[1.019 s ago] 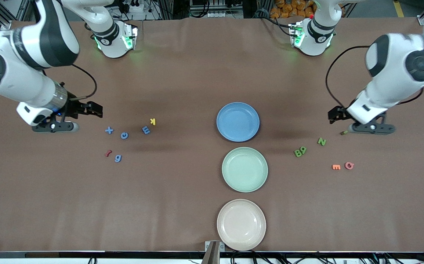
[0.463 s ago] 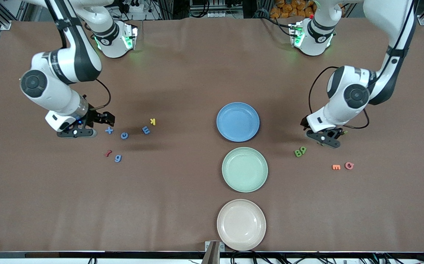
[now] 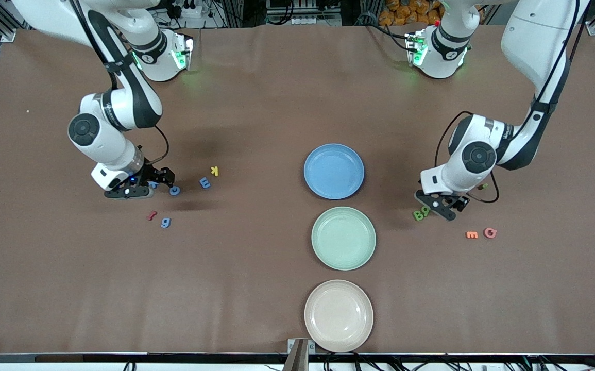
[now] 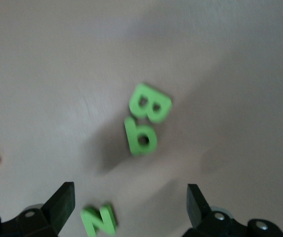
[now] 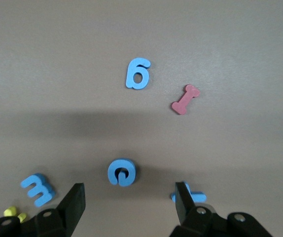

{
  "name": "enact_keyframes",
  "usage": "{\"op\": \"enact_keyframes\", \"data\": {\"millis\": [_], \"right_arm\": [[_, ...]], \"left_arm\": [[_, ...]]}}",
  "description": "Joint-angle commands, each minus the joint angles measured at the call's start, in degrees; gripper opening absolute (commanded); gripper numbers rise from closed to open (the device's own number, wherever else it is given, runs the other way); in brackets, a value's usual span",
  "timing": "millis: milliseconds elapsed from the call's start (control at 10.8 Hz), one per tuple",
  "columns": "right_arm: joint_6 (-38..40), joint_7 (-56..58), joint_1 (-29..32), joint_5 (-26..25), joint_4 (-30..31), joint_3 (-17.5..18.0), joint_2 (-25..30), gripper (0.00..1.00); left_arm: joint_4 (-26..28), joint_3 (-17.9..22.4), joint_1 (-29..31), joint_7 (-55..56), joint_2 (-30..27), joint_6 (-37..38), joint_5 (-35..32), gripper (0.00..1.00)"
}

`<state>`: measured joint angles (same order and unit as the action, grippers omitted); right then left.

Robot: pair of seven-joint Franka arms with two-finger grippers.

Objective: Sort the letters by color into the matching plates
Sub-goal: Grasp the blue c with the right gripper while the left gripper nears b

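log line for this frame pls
left gripper: open, low over green N | right gripper: open, low over blue letters | plates: no letters in them

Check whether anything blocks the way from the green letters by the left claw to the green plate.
Nothing visible does. The green B and 9 lie beside the left claw, toward the left arm's end of the table. Only bare table shows between them and the green plate, which holds nothing.

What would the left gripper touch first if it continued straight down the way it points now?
Probably the green N, which lies between the open fingers of the left gripper. The green B and its neighbour lie farther off; depth is uncertain.
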<state>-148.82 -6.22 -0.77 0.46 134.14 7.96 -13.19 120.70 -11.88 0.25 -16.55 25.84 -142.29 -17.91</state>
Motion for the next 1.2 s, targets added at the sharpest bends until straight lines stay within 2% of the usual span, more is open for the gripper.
{"op": "enact_keyframes", "data": {"millis": [0, 185, 278, 556, 741, 833, 926, 1111], "right_arm": [[-6.5, -1.1, 0.4, -1.0, 0.8, 0.6, -4.5, 0.78], [-8.3, -1.5, 0.2, -1.1, 0.7, 0.6, -6.7, 0.76], [-8.6, -1.5, -0.1, -1.2, 0.6, 0.6, -7.3, 0.75], [-8.6, -2.8, -0.9, -1.3, 0.6, 0.6, -8.4, 0.72], [-8.6, -4.8, -1.3, -3.9, 0.5, 0.6, -8.9, 0.65], [-8.5, -6.0, -1.3, -5.9, 0.5, 0.6, -9.0, 0.56], [-8.5, -6.9, -1.2, -7.4, 0.5, 0.6, -9.0, 0.41], [-8.3, -7.0, -0.9, -8.0, 0.3, 0.6, -9.0, 0.00]], "left_arm": [[-14.6, -0.4, -1.6, -0.2, 11.9, 0.2, -1.4, 1.00], [-20.7, -0.3, -4.7, 0.6, 16.8, 0.2, -1.1, 1.00], [-21.6, -0.3, -4.6, 0.6, 17.7, 0.1, -1.5, 1.00], [-20.8, 0.5, -2.8, -3.0, 17.2, 0.3, -1.7, 1.00], [-20.5, 0.6, 0.7, -9.3, 16.8, 0.6, -1.8, 1.00], [-19.7, 0.6, 2.0, -11.7, 16.2, 0.8, -1.8, 1.00], [-18.4, 0.6, 3.0, -12.9, 15.7, 0.8, -1.8, 1.00], [-16.8, 0.6, 2.9, -12.1, 15.2, 0.8, -1.8, 1.00]]}}
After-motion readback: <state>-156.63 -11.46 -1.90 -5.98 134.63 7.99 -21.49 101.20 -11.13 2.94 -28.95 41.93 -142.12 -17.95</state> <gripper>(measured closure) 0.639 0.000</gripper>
